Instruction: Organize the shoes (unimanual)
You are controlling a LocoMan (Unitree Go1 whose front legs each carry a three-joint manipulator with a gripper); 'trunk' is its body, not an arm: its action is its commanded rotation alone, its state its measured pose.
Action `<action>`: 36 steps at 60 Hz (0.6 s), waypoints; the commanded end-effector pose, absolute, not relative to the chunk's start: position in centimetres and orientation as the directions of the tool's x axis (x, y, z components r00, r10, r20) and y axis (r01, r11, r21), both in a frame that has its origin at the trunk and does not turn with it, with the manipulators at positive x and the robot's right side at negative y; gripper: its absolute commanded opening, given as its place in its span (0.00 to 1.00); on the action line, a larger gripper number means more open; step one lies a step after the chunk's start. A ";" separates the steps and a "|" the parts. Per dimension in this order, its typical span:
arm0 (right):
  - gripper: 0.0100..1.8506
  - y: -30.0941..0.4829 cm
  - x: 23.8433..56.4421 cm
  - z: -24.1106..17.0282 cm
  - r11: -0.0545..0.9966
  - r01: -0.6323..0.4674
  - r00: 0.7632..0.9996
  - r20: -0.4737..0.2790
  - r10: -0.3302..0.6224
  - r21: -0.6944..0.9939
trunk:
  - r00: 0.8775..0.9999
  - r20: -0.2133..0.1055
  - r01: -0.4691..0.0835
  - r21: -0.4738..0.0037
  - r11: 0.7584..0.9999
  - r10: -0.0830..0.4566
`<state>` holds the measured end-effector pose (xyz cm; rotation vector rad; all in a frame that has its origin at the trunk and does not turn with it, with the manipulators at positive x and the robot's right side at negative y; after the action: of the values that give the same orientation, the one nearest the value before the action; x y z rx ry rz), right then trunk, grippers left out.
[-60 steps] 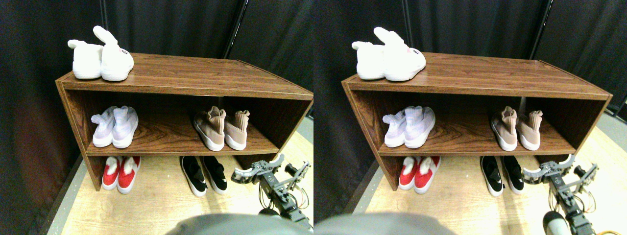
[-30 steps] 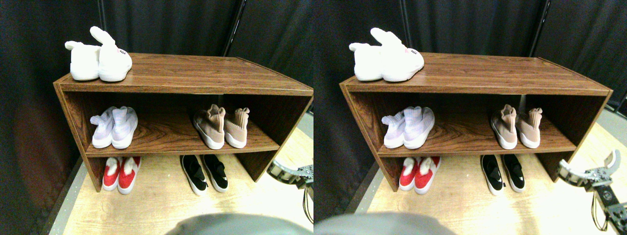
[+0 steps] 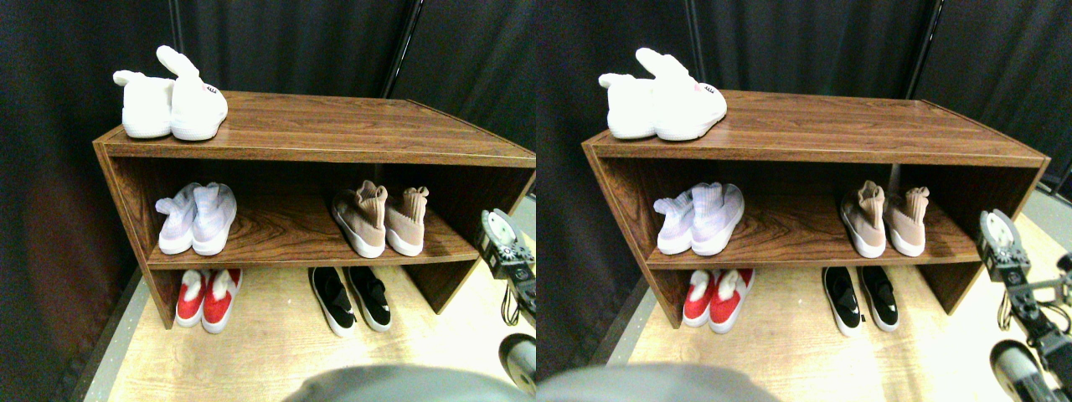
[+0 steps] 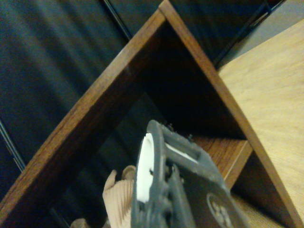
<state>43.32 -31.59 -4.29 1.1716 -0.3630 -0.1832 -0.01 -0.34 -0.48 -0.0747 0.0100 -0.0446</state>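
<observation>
The tan knit sneakers [image 3: 378, 219] stand side by side on the middle shelf [image 3: 285, 239] of the wooden shoe rack [image 3: 318, 134], toward its right end, white soles near the shelf's front edge and sock collars upright. Under them, on the light wood floor [image 3: 276, 343] inside the rack's bottom opening, the black slip-ons [image 3: 350, 297] lie as a pair, toes pointing out past the rack's front.

The right gripper [image 3: 502, 243] is raised just outside the rack's right front corner, beside the right side panel, at about the height of the middle shelf. It is near the tan pair but apart from it, with the shelf's right end between them; the black pair lies lower and further left, well apart from it. Nothing is seen in the gripper. Whether its jaws are parted or closed I cannot tell: only a dark jaw frame with a white pad faces the camera. In the wrist view the jaw frame [image 4: 175, 190] looks into the rack's right end, and a ribbed tan collar [image 4: 118, 197] shows just past it.

On the left of the middle shelf sit the lavender sneakers [image 3: 197, 218]. Red slippers [image 3: 207, 295] lie on the floor below them. White bunny-ear slippers [image 3: 172, 96] rest on the top board's left front corner. Dark curtains [image 3: 293, 42] hang behind.
</observation>
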 end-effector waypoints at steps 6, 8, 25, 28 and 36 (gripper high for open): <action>0.03 -32.1 46.7 -5.1 0.322 0.001 0.932 0.116 -0.344 0.947 | 0.999 0.002 0.042 -0.094 0.995 -0.042; 0.03 -32.1 46.9 -5.1 0.314 0.006 0.931 0.109 -0.349 0.950 | 0.999 0.002 0.042 -0.094 0.995 -0.042; 0.03 -31.4 49.9 -7.3 0.272 0.119 0.929 -0.010 -0.370 0.955 | 1.000 -0.009 0.015 -0.107 0.994 -0.016; 0.03 -30.8 50.0 -7.6 0.270 0.134 0.927 -0.024 -0.375 0.954 | 1.000 -0.011 0.009 -0.110 0.994 -0.011; 0.03 -30.0 50.5 -8.4 0.256 0.151 0.930 -0.049 -0.363 0.955 | 1.000 -0.017 -0.004 -0.119 0.993 0.002</action>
<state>50.25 -30.08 -8.14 1.2650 -0.1820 -0.3349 -0.24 -0.22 -0.36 -0.1046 0.0033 -0.0175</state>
